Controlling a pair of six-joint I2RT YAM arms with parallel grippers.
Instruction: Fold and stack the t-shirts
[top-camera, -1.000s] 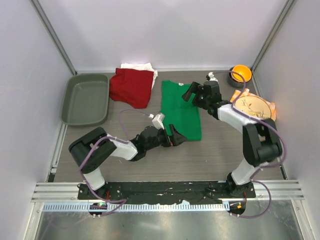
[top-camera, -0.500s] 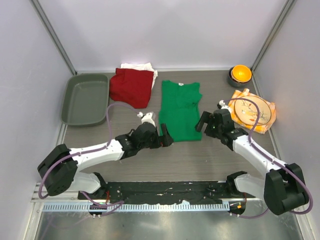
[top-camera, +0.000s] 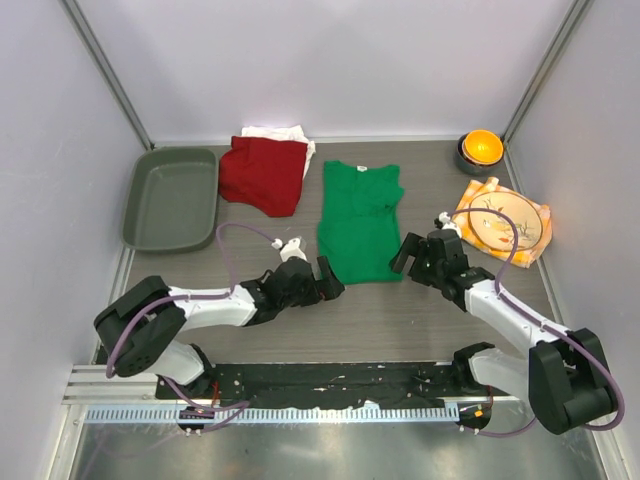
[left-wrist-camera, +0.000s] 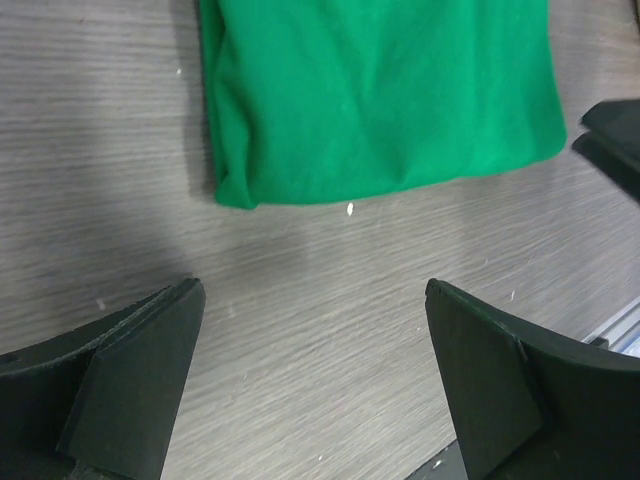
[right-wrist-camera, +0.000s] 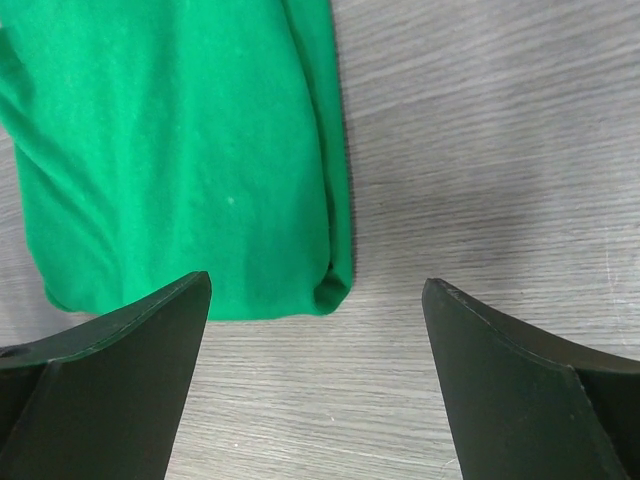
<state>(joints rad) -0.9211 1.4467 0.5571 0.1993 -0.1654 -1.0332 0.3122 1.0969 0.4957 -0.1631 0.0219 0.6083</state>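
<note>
- Green cloth fills the middle of your top view: the green t-shirt (top-camera: 360, 222) lies folded into a long panel on the wood-grain table (top-camera: 400, 325), collar toward the top of the frame.
- Your left gripper (top-camera: 331, 279) sits low by the shirt's lower left corner, jaws spread wide, nothing between them.
- Your right gripper (top-camera: 403, 252) sits by the lower right corner, jaws also wide and empty.
- The dark red t-shirt (top-camera: 262, 175) lies upper left of the green one, overlapping the white t-shirt (top-camera: 277, 132) behind it.
- A grey tray (top-camera: 170, 197) sits at the left.
</note>
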